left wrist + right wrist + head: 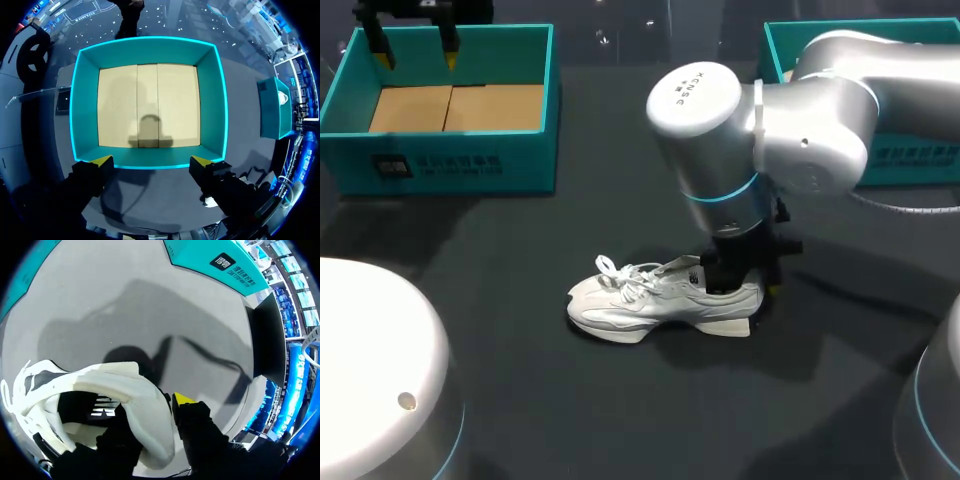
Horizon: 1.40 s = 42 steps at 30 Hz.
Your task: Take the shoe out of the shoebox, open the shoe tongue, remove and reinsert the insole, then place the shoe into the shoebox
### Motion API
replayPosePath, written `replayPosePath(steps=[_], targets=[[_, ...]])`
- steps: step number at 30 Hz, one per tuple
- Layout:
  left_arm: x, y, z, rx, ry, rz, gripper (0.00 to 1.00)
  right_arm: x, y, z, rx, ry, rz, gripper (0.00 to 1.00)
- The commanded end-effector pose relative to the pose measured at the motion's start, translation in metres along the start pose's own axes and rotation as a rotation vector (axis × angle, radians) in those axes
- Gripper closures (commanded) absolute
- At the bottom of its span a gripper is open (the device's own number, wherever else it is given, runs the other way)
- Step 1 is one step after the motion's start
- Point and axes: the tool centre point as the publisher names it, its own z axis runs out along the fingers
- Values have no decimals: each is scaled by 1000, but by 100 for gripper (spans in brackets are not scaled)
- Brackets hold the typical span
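Observation:
A white sneaker (650, 300) lies on its sole on the dark table, toe to the left, laces loose. My right gripper (745, 290) is letting go of its heel. In the right wrist view the heel wall of the sneaker (145, 390) fills the gap in my right gripper (150, 407), one finger inside the shoe and one yellow tip (182, 399) outside, so it is still around the heel. My left gripper (417, 55) hangs open above the empty teal shoebox (450, 160) at the back left. From the left wrist, the shoebox (150, 50) lies ahead of the gripper (152, 162).
A second teal box (775, 40) stands at the back right, partly behind my right arm; it also shows as a teal box (200, 255) beyond the heel and a teal box (272, 107) beside the shoebox. A white cable runs along the table's right side.

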Motion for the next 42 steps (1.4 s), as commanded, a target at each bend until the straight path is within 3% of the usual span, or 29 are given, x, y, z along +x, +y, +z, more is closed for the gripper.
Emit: replayPosePath(steps=[1,4,6,16,25,33,35,42], targets=[[0,0,0,0,0,0,0,2,1,0,3,2,-4,52],[0,0,0,0,0,0,0,0,2,-5,1,6,-5,10],[0,0,0,0,0,0,0,-2,2,-10,0,9,-5,0],[0,0,0,0,0,0,0,-25,6,-54,11,56,-35,0],[0,0,0,0,0,0,0,-47,4,-88,-3,182,-284,0],[0,0,0,0,0,0,0,-63,-3,-92,-88,305,-492,0],[0,0,0,0,0,0,0,-66,-3,-93,-78,318,-542,0],[0,0,0,0,0,0,0,-66,-3,-93,-78,318,-542,0]])
